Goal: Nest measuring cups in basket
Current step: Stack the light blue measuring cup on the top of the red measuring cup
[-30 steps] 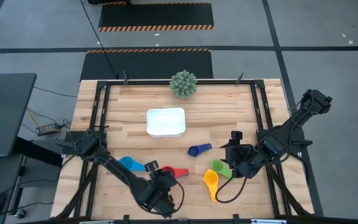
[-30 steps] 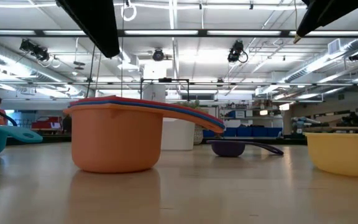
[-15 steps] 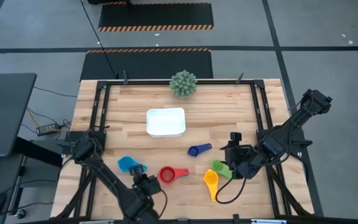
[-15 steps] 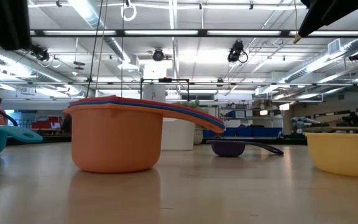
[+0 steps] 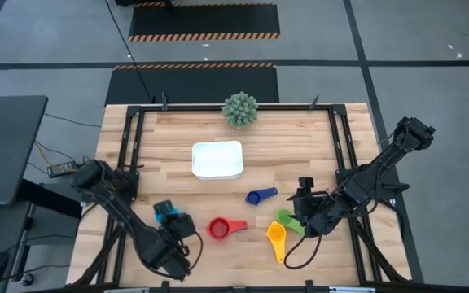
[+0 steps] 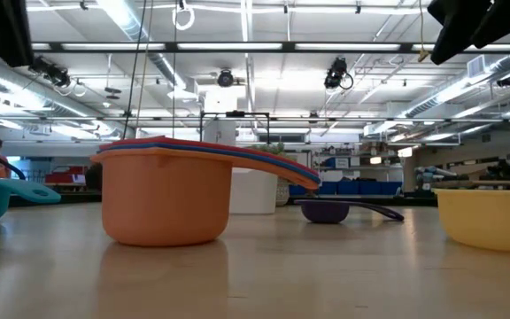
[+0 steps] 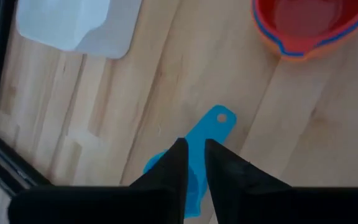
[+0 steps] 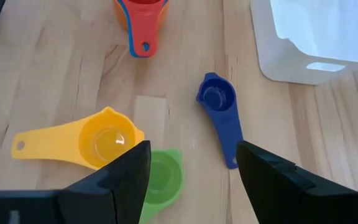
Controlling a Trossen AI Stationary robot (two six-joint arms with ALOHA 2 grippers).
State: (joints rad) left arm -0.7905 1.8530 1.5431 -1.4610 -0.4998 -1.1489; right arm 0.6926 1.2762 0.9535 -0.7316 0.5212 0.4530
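The white basket (image 5: pixel 216 146) stands at mid-table. A nested stack (image 5: pixel 218 229), red inside orange, rests on its base near the front (image 6: pixel 162 199). The light blue cup (image 7: pixel 194 140) lies on the table, left of the stack. My left gripper (image 7: pixel 193 149) hovers above its handle, open by a narrow gap. The dark blue cup (image 8: pixel 219 102), green cup (image 8: pixel 163 177) and yellow cup (image 8: pixel 101 143) lie on the right. My right gripper (image 8: pixel 194 155) hangs open over the green cup, apart from it.
A green spiky ball plant (image 5: pixel 240 109) stands at the far edge behind the basket. Black frame rails (image 5: pixel 133 142) run along the table's sides. Bare wood lies between the basket and the cups.
My left gripper has left the nested stack and moved toward the table's left edge, ending above the light blue cup. The stack has stayed where it was.
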